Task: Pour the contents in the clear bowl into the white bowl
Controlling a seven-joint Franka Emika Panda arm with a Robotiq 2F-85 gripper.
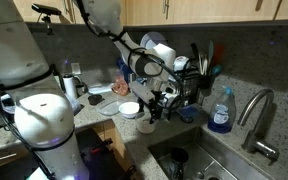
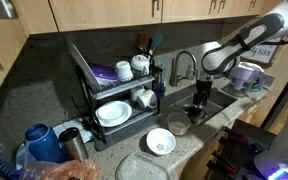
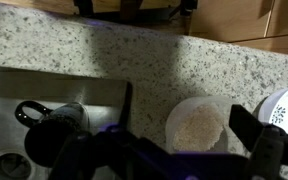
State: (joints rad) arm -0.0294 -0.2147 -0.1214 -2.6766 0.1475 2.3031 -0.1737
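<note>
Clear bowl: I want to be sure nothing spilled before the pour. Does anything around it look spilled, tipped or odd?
Nothing stands out. The clear bowl sits upright on the counter with its pale contents inside. No spill shows around it, and the white bowl stands upright beside it.

The speckled stone counter (image 3: pixel 134 60) runs along the rim of the sink (image 3: pixel 44 85). Near that rim the clear bowl (image 3: pixel 196 126) sits upright on the stone, holding something pale and grainy. The white bowl (image 3: pixel 284 104) stands just beside it. In an exterior view a dish rack (image 2: pixel 114 95) stands farther along the counter, and in an exterior view a bottle of blue liquid (image 1: pixel 220 112) stands by the tap.
</note>
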